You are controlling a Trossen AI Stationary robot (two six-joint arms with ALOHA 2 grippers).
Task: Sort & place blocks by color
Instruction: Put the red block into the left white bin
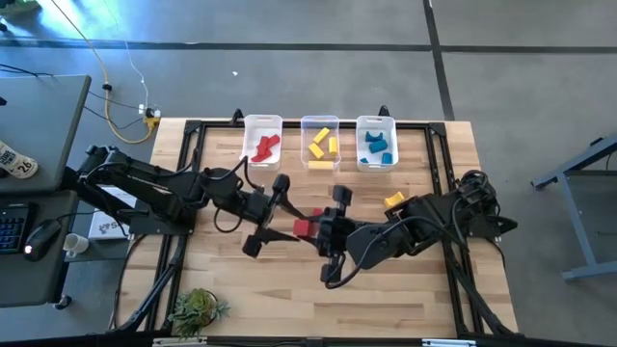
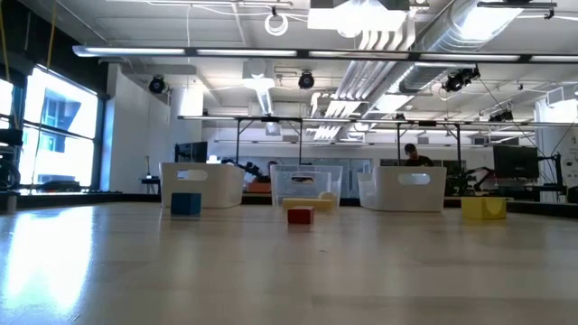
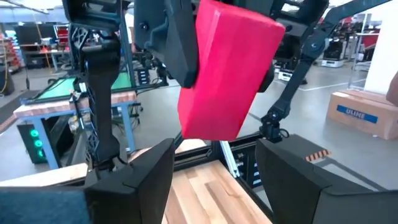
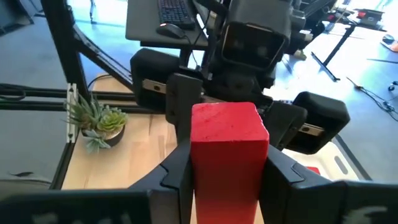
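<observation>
Looking down from the high view: right gripper [image 1: 310,228] near the middle of the light wooden table [image 1: 424,289], squeezing a small red rectangular block [image 1: 302,227] above the table. Left gripper [image 1: 275,214] just beside it, fingers spread wide, holding nothing. At the far edge, three small clear plastic bins [image 1: 262,121] in a row, with red, yellow and blue blocks sorted inside. One loose yellow block [image 1: 393,200] lying on the table near the right arm. Small green potted plant [image 1: 197,310] at the near edge.

Low view: a blue block [image 2: 186,204], a little red block [image 2: 300,215] and the yellow block [image 2: 483,208] resting on the table before the bins. No arms seen here.

Left wrist view: red block [image 3: 227,71] up high in the other gripper, wide-apart dark fingers [image 3: 140,180] below it.

Right wrist view: red block [image 4: 227,149] pinched between the two fingers [image 4: 177,171], plant [image 4: 99,124] behind.
</observation>
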